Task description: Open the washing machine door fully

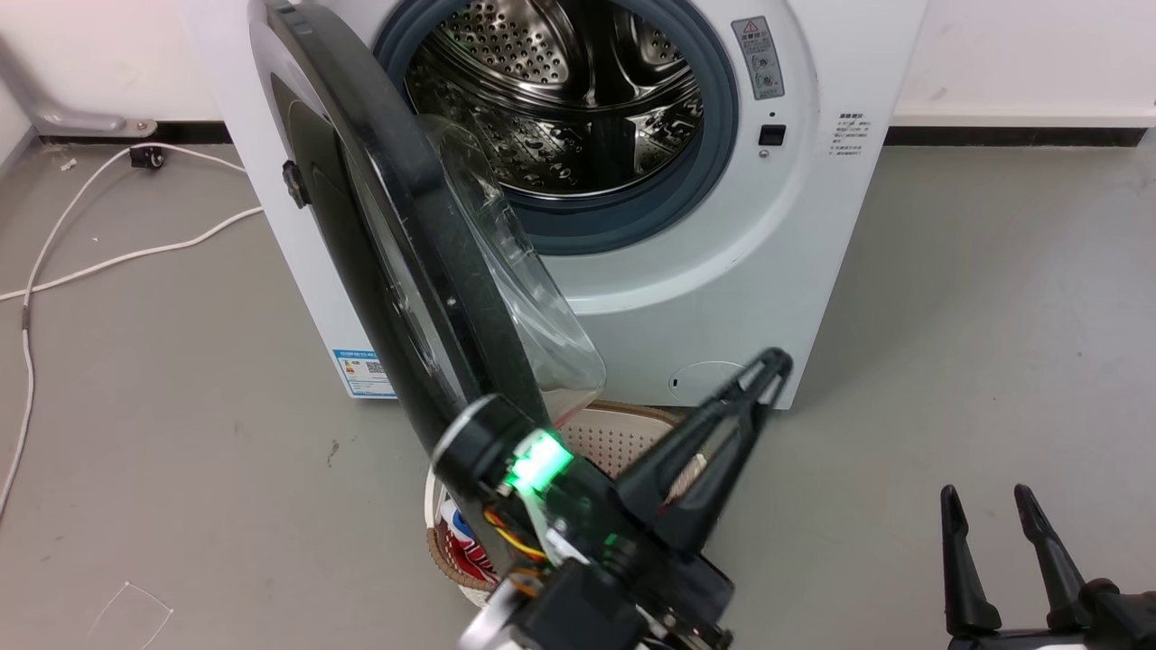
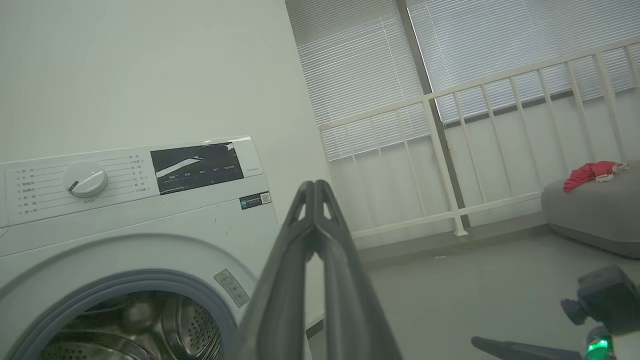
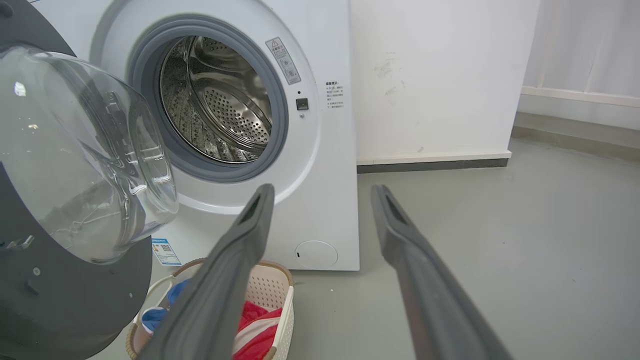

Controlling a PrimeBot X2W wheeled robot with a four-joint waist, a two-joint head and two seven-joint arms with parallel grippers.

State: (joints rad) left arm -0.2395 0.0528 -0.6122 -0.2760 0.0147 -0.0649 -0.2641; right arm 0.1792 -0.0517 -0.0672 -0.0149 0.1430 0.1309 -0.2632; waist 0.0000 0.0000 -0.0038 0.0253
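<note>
"So, where is the door standing?"

"The washing machine door (image 1: 397,262) (image 3: 65,305) is standing swung out about halfway from the washing machine (image 1: 722,271) (image 2: 150,220) (image 3: 327,175). It is hanging from the hinge side on my left and turning its edge toward my head. Its glass bowl (image 1: 524,280) (image 3: 85,150) is bulging back toward the steel drum (image 1: 560,90) (image 3: 220,110)."

"And what are your arms doing?"

"My left arm is reaching forward and low, its wrist showing right at the door's bottom edge in the head view. I cannot tell whether it is touching. The left gripper (image 1: 768,366) (image 2: 315,187) is pointing up and rightward at the machine's lower front, near the round flap (image 1: 709,379) (image 3: 316,253). Its fingers are pressing together on nothing. The right gripper (image 1: 984,495) (image 3: 322,189) is sitting low on my right with its fingers pointing up, spread apart and gripping nothing."

"How is the room around the door looking?"

"The door's lower edge is hanging over a laundry basket (image 1: 623,424) (image 3: 286,295) holding red and blue clothes (image 3: 250,320). Grey floor (image 1: 975,316) is stretching open to my right of the machine. On my left a white cable (image 1: 90,262) is trailing across it."

"Counting it up?"

"I am seeing one door, one machine, one basket, one flap, and two grippers with two fingers each."
</note>
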